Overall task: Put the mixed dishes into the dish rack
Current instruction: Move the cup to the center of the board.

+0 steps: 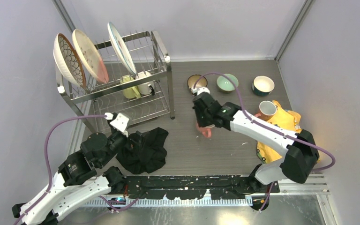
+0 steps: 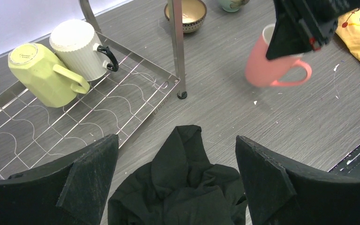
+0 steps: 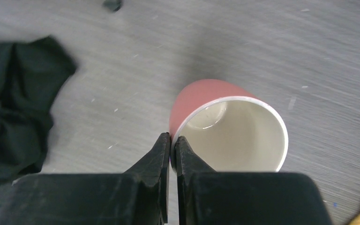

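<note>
Top external view: you are looking down on a grey table [image 1: 187, 152], with both arm bases at its near edge.
Left gripper [image 2: 176, 140]: your left arm's fingers stand spread wide and hold nothing. They hang just above the black cloth, near the dish rack's front corner.
Black cloth [image 1: 145, 150]: it lies crumpled on the table, near left of centre, just in front of the rack.
Right gripper [image 3: 172, 138]: your right arm's fingers are pinched almost together on the pink mug's rim, with the mug wall between them.
Pink mug [image 3: 201, 98]: it sits mid-table, right of the black cloth and apart from the rack. It is tilted, its mouth faces the wrist camera and its handle points sideways. You cannot tell whether its base touches the table.
Yellow cloth [image 1: 283, 122]: it is bunched at the right, partly under your right arm.
Dish rack [image 1: 164, 61]: it stands at the far left. On the lower tier a yellow mug [image 2: 42, 75] and a white mug [image 2: 77, 47] stand upside down, side by side. Three plates [image 1: 90, 55] stand on edge in the upper prongs.
Bowls: they stand upright in a far row to the right of the rack, a brown bowl [image 1: 197, 82], then a mint-green bowl [image 1: 227, 82], then a blue bowl [image 1: 263, 86], each apart from the next.
</note>
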Motion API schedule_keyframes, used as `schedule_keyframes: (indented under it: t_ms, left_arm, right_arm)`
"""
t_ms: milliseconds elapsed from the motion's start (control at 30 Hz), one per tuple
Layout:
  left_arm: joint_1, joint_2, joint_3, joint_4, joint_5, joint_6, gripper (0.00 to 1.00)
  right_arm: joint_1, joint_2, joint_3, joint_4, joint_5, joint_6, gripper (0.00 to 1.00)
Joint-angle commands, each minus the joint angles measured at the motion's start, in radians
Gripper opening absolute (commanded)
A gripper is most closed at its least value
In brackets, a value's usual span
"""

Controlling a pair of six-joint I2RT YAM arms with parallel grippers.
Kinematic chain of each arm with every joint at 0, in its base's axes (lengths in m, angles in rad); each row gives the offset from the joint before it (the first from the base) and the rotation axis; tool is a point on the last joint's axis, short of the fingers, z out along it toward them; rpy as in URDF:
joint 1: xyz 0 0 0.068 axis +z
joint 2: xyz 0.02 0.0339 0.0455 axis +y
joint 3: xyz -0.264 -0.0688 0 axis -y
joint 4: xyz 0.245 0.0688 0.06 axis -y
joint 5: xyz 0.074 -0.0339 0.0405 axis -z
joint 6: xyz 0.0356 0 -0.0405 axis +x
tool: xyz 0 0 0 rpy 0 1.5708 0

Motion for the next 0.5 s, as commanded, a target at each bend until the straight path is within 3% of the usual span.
schedule_keyframes:
  t_ms: [0, 167, 467]
  left_arm:
    - [0.005, -0.009, 0.002, 0.016, -0.043, -0.001, 0.95]
    - [0.005, -0.049, -0.003, 0.023, -0.087, -0.005, 0.95]
    - [0.005, -0.155, -0.022, 0.043, -0.176, -0.002, 0.95]
  right_arm:
    - [0.140, 0.044, 0.073, 0.030, 0.081, 0.073, 0.02]
    - [0.277, 0.155, 0.155, -0.006, 0.146, 0.113, 0.03]
    - [0.346, 0.268, 0.218, -0.006, 0.125, 0.172, 0.05]
